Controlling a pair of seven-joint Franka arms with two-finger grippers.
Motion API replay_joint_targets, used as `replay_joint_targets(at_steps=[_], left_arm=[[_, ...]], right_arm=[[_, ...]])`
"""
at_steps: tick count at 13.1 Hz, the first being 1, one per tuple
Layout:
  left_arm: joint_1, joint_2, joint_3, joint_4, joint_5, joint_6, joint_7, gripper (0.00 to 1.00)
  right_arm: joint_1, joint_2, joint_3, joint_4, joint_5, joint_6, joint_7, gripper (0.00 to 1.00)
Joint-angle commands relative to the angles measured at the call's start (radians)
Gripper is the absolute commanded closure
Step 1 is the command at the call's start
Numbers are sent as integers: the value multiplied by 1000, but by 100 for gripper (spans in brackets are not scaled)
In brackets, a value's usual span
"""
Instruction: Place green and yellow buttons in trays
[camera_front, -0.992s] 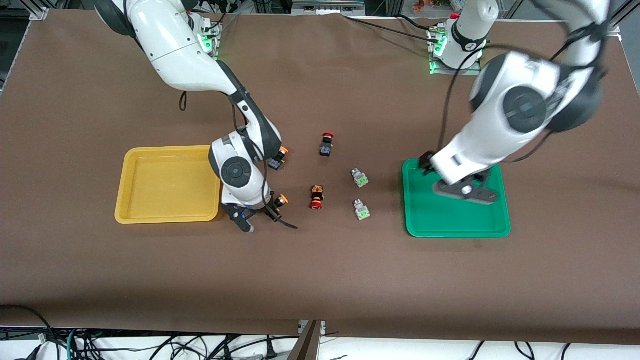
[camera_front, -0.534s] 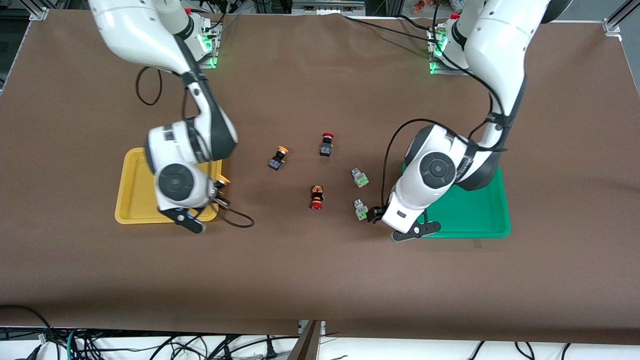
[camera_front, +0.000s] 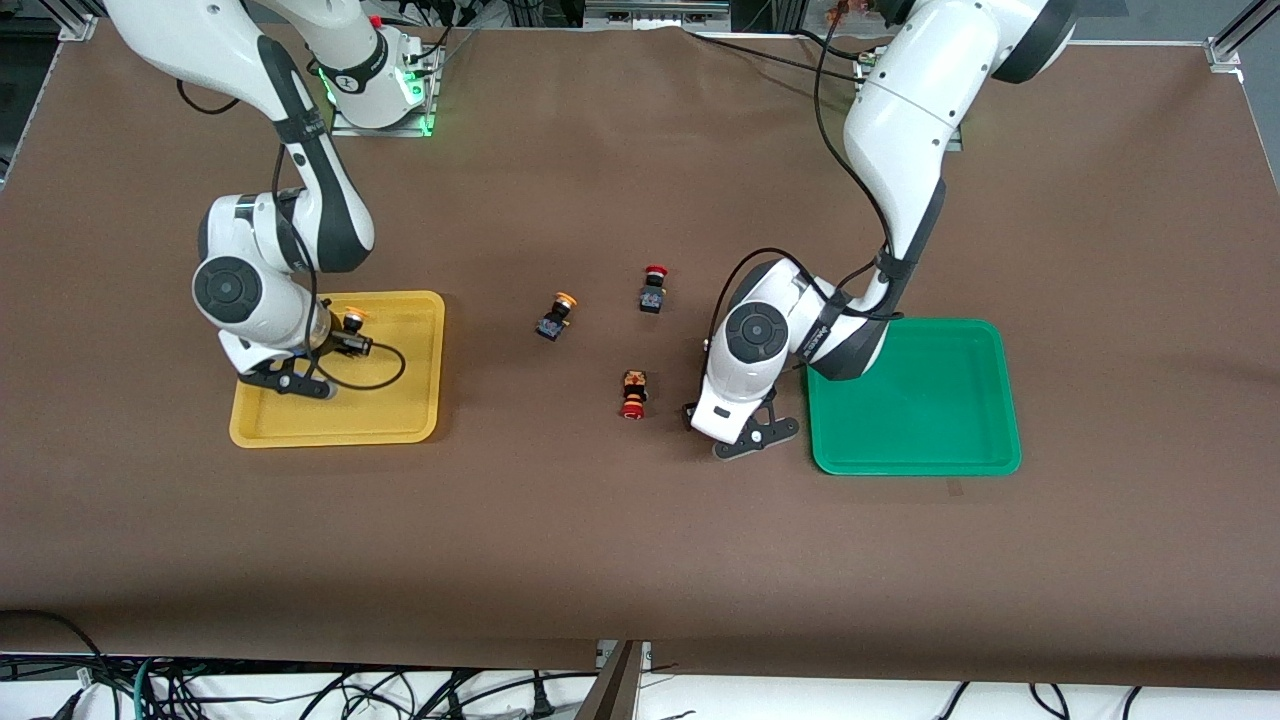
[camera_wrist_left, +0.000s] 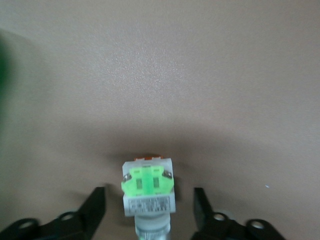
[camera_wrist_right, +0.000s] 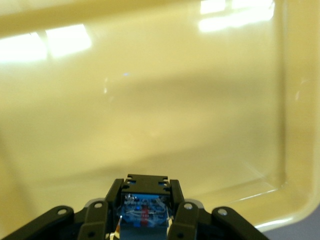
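Observation:
My right gripper (camera_front: 345, 338) is shut on a black-bodied button with a yellow cap (camera_front: 354, 322) and holds it over the yellow tray (camera_front: 400, 425). In the right wrist view the button's body (camera_wrist_right: 145, 212) sits between the fingers above the tray floor (camera_wrist_right: 150, 100). My left gripper (camera_front: 722, 420) is open, low over the table beside the green tray (camera_front: 920, 400). In the left wrist view its fingers (camera_wrist_left: 95, 210) stand on either side of a grey, green-faced button (camera_wrist_left: 148, 187) lying on the cloth, apart from it. The other green button is hidden. A second yellow button (camera_front: 556, 317) lies mid-table.
Two red-capped black switches lie mid-table, one (camera_front: 653, 288) farther from the front camera, one (camera_front: 632, 393) nearer and close to my left gripper. A black cable loops from the right wrist over the yellow tray (camera_front: 385, 365).
My right arm carried the yellow button from the table to over the yellow tray. My left arm swung from over the green tray to over the green buttons, which it now hides in the front view.

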Motion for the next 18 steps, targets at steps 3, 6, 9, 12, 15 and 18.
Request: replay_joint_targets(at_steps=[3, 6, 9, 12, 15, 18], left_arm=[[11, -17, 16, 42, 24, -25, 27, 100], [89, -108, 16, 47, 24, -241, 272, 100], [230, -153, 7, 33, 22, -417, 617, 91], [304, -142, 7, -55, 22, -351, 829, 50], [299, -168, 1, -88, 20, -309, 851, 0], [238, -212, -69, -85, 7, -336, 671, 0]], right_arm=[[-3, 3, 14, 30, 2, -33, -79, 0], [53, 19, 72, 253, 10, -316, 179, 0], [129, 42, 132, 340, 97, -360, 497, 0], [246, 103, 171, 335, 172, -242, 707, 0], [356, 215, 172, 334, 177, -107, 861, 0], [362, 238, 172, 334, 180, -98, 872, 1]])
